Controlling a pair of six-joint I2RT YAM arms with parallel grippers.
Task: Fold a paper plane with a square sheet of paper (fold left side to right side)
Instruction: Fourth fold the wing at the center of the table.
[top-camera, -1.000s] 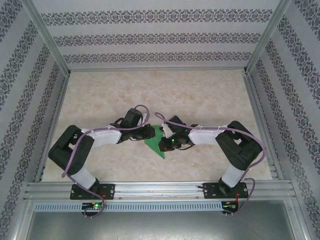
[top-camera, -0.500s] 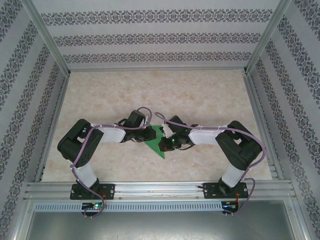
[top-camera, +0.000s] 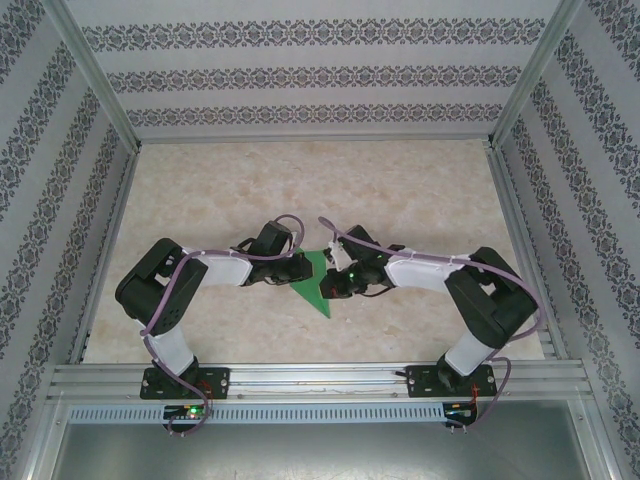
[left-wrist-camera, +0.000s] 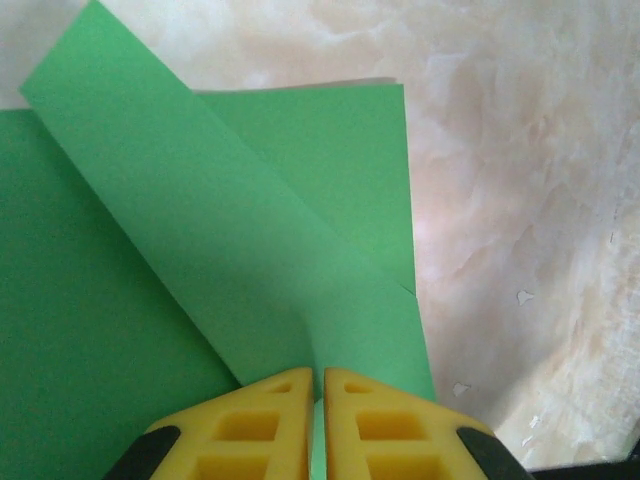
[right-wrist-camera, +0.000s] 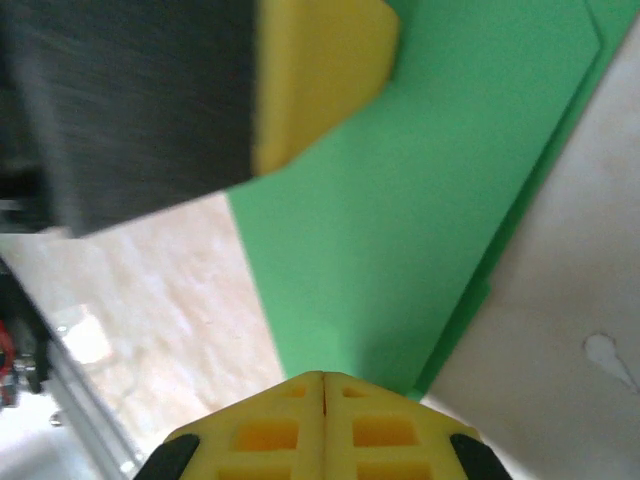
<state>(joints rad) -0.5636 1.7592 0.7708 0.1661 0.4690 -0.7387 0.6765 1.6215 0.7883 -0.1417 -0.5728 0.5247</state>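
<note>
At the middle of the table, the left gripper (left-wrist-camera: 318, 385) has its two yellow fingers (left-wrist-camera: 265, 425) drawn almost together, with a thin sliver of green showing in the slit between them, and it holds nothing but presses down on the bright green, partly folded paper sheet (left-wrist-camera: 120, 340). From those jaws a long folded band (left-wrist-camera: 200, 230) of the same green paper runs slantwise up and to the left, crossing the flat layers beneath it. Opposite it, the right gripper (right-wrist-camera: 322, 385) has its yellow fingers pressed fully together with no gap, their tips at the near edge of the green paper sheet (right-wrist-camera: 420, 200); whether they touch it I cannot tell. In the right wrist view the left gripper's yellow finger (right-wrist-camera: 320, 70) and blurred black body sit at the sheet's far side, and stepped edges along the sheet's right side show several layers. From above, the left gripper (top-camera: 300, 268) and right gripper (top-camera: 335, 284) meet head-on over the green paper sheet (top-camera: 312, 287), which shows as a pointed green shape lying between them. It rests on the beige marbled tabletop (top-camera: 300, 190), roughly central from left to right and nearer the arm bases than the back wall. Walls of grey patterned wallpaper (top-camera: 300, 80) surround the table.
</note>
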